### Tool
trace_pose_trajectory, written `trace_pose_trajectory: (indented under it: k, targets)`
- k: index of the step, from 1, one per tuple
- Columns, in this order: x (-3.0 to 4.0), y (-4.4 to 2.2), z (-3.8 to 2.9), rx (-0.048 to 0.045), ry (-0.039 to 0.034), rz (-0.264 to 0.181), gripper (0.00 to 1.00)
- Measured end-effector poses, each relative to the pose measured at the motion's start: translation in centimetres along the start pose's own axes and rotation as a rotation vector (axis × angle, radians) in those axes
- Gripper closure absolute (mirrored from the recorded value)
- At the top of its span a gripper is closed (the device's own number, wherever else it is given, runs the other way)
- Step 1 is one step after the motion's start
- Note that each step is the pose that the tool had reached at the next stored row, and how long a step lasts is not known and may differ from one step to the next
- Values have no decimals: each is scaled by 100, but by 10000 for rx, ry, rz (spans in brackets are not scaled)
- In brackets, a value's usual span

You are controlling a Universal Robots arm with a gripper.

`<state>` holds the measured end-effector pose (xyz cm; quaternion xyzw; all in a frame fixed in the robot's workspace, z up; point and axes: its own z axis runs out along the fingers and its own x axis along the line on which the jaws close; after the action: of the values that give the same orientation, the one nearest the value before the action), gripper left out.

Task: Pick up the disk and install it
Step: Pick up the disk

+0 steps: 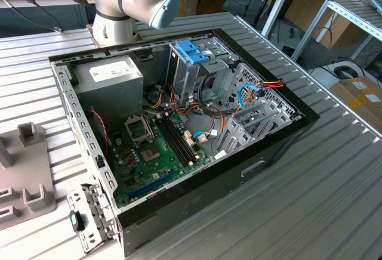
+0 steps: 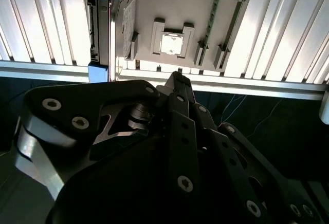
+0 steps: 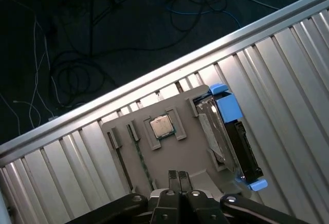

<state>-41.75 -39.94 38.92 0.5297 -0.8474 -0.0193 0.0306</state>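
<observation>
The disk (image 3: 232,137) stands on its edge in a slot of a grey plastic holder (image 3: 177,149), its dark metal face framed in blue plastic. In the second wrist view the disk (image 2: 109,26) sits at one side of the same holder (image 2: 175,3). My gripper (image 3: 178,175) hovers above the holder's edge, off to the side of the disk and not touching it. Its two dark fingertips are pressed together with nothing between them, and in the second wrist view the gripper (image 2: 178,75) points at the table's rim. The open computer case (image 1: 274,135) lies on the table in the exterior view.
A processor chip (image 3: 161,126) rests in a recess of the holder. The case holds a grey power supply box (image 1: 113,75), a motherboard (image 1: 155,146), a blue latch on a metal cage (image 1: 191,51) and loose cables. Another grey fixture (image 1: 24,170) sits at the exterior view's left.
</observation>
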Motion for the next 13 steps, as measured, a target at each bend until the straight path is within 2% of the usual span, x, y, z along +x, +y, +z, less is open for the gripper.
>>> trace_pose_trajectory:
  k: [13]
  targets:
    - [0, 0, 0, 11, 25, -361, 89]
